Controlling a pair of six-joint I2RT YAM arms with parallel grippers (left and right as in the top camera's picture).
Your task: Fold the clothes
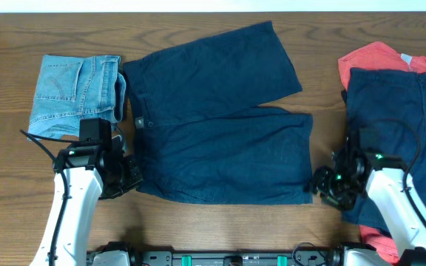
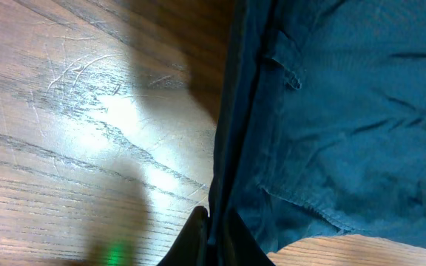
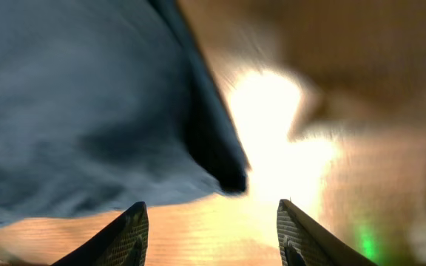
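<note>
Overhead: plain navy shorts [image 1: 220, 125] spread mid wood-grain table [image 1: 6, 89], between folded light denim [image 1: 76, 92] and coral-and-navy pile [image 1: 390, 89].
Left wrist: my left gripper [image 2: 213, 222] pinches the stitched waistband edge.
Right wrist: my right gripper [image 3: 211, 203] gapes, blurred hem corner just above.

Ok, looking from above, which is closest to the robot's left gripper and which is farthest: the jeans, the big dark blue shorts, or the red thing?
Starting from the left gripper:
1. The dark blue shorts, in the middle; their corner is right at the gripper.
2. The light-blue jeans, folded at the far left, just beyond the gripper.
3. The red garment, way over at the right edge.
</note>
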